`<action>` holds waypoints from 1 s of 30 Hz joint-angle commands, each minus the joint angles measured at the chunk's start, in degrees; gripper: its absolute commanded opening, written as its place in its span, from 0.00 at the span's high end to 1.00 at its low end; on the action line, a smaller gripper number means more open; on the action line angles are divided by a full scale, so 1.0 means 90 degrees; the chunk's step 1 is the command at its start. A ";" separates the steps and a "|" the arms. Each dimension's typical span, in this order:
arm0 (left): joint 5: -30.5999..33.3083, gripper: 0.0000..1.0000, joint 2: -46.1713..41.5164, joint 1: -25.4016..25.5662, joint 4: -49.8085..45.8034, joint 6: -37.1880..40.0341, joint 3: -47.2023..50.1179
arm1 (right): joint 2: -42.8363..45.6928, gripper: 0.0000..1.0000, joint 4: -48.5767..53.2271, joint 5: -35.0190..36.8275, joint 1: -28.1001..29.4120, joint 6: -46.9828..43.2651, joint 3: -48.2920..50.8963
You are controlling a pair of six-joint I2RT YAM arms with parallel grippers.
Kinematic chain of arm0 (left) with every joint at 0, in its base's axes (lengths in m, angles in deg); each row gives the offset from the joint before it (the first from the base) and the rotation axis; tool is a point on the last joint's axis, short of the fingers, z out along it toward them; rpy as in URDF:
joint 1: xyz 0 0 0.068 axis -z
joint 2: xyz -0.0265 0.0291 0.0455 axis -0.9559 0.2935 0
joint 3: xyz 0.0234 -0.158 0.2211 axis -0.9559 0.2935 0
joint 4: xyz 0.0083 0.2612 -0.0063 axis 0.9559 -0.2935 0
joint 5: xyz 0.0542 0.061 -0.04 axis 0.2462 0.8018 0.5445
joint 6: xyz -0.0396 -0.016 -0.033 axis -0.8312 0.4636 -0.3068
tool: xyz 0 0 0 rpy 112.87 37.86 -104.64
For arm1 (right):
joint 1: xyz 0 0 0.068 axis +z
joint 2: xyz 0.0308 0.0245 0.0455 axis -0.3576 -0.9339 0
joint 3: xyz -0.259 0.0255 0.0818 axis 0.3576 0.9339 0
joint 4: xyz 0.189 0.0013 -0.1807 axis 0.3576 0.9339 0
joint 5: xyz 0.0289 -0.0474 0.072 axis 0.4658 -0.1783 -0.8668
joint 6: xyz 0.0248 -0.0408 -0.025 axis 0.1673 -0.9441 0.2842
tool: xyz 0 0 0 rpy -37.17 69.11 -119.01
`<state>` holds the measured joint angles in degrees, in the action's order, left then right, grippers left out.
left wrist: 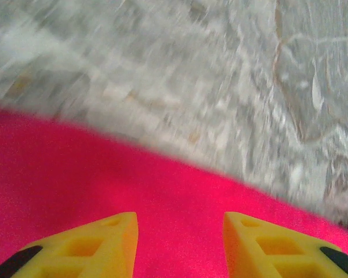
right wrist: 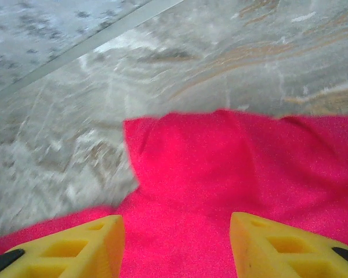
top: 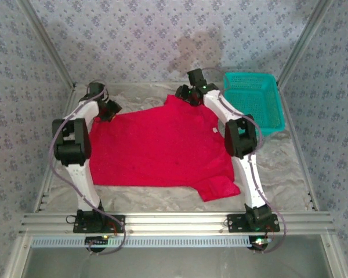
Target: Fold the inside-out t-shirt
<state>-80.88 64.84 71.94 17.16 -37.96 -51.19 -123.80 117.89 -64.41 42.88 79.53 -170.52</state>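
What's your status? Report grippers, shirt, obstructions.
Left gripper open over t-shirt, far-left edge. Right gripper open over its far edge. Cloth spread out, not yet folded. Teal basket far right, off the cloth.

Pretty clearly a robotics lab test cell, not someone's home: a marble-look desk (top: 162, 200) boxed in by aluminium frame posts (top: 46, 46) and flower-print backdrop walls (top: 133, 35), with the left arm (top: 81, 174) and right arm (top: 247, 171) bolted to a rail (top: 174, 221) at the desk's near edge.
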 commanded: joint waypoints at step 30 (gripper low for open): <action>0.0681 0.63 0.1797 -0.0312 -0.3769 0.3151 -0.4581 | -0.0333 0.43 0.0838 0.2554 0.0004 -0.1356 -0.1466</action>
<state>-76.82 81.93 67.32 -11.32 -18.31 -91.80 -128.46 124.64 -43.50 42.45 74.54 -180.88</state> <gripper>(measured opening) 0.372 0.568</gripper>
